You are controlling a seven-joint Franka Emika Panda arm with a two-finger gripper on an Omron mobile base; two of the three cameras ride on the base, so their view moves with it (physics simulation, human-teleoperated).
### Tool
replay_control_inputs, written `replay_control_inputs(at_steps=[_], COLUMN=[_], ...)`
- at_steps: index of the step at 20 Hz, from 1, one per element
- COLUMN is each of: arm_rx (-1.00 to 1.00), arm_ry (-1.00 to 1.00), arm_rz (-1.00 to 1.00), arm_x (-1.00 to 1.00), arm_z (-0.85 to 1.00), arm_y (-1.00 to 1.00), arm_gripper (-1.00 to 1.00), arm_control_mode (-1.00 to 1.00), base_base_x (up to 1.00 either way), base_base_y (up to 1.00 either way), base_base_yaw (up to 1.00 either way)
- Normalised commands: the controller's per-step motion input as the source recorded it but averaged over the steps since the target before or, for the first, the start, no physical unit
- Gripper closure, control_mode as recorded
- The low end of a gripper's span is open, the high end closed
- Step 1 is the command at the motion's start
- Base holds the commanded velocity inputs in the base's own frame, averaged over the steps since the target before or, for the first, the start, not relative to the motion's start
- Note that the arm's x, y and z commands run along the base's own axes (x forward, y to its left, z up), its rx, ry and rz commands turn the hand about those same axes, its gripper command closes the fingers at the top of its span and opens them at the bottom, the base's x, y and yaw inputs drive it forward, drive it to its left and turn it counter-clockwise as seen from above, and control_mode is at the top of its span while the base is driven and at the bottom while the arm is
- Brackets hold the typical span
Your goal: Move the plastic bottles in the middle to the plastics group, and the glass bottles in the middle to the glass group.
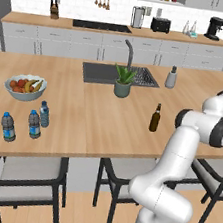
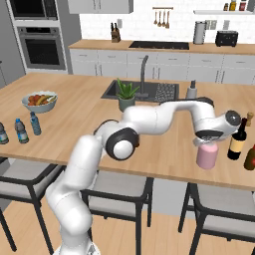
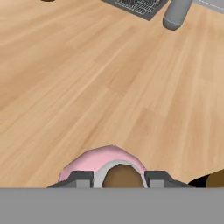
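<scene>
My gripper (image 2: pixel 209 141) is shut on the whitish top of the squat pale-pink bottle (image 2: pixel 207 157), low over the counter near its front right edge. In the hand view the fingertips (image 3: pixel 81 178) flank that top of the pink bottle (image 3: pixel 103 159). Just right of it stands the dark wine bottle (image 2: pixel 238 137) with a pale label. The slim amber-brown bottle (image 1: pixel 155 117) is upright mid-counter. Three small water bottles (image 1: pixel 34 124) with blue bands stand together at the counter's left front, also seen from the right base camera (image 2: pixel 21 130).
A fruit bowl (image 1: pixel 25 87) sits behind the water bottles. A potted plant (image 1: pixel 123 82), the sink (image 1: pixel 103 73) and a grey soap dispenser (image 1: pixel 171 77) lie further back. A dark brownish bottle (image 2: pixel 250 157) stands at the right edge. Stools line the counter's front.
</scene>
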Motion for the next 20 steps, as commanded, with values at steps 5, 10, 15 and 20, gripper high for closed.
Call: replay_control_inputs(at_steps=[5,10,15,20], arm_rx=[0.00,0.00,0.03,0.00], arm_ry=[-0.03,-0.03,-0.09,-0.07], arm_rz=[0.00,-0.01,-0.02,0.00], arm_x=[0.04,0.02,0.12,0.22], arm_z=[-0.09,0.00,0.05,0.08], arm_y=[0.06,-0.11,-0.09,0.00], arm_gripper=[1.00,1.00,1.00,1.00], arm_control_mode=[-1.00,-1.00,-1.00,-1.00], base_base_x=[0.00,0.00,0.00,0.00], base_base_y=[0.00,0.00,0.00,0.00], base_base_yaw=[0.00,0.00,0.00,0.00])
